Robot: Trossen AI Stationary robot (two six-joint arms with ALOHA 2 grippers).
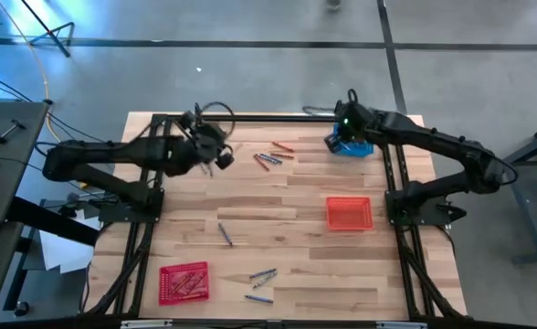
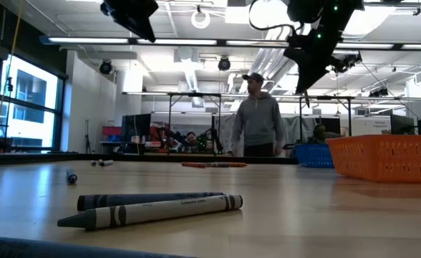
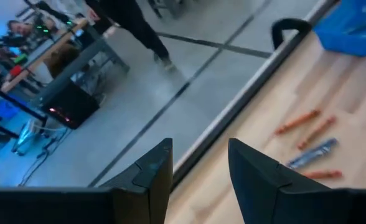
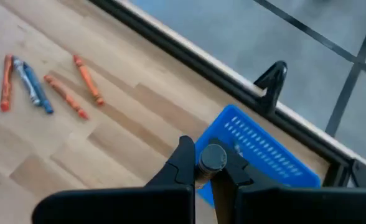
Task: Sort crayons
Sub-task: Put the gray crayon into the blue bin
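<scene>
1. The right gripper (image 4: pixel 211 163) has its fingers pinched on a grey-blue crayon (image 4: pixel 212 157), seen end-on between the tips; it hangs above the blue basket (image 4: pixel 264 149) at about 1 o'clock on the table (image 1: pixel 287 196).
2. The left gripper (image 3: pixel 198 165) has its fingers spread with nothing between them; it hovers near the far edge at about 11 o'clock.
3. Loose crayons lie in a mixed cluster (image 1: pixel 273 155) of red and grey-blue sticks between the 2 grippers, toward 12 o'clock.
4. A single blue crayon (image 1: pixel 225 235) lies near the table's centre, and a few more (image 1: pixel 261 283) sit at 6 o'clock.
5. A red basket (image 1: pixel 184 281) at 7 o'clock already holds several sticks; the orange-red basket (image 1: pixel 349 213) sits at 3 o'clock.
6. Handling, as a judgement: each crayon looks light, stiff and brittle, with a paper wrap that gives grip but a round body that rolls. Take hold across the middle of the barrel, not the tapered tip, with gentle pressure.
</scene>
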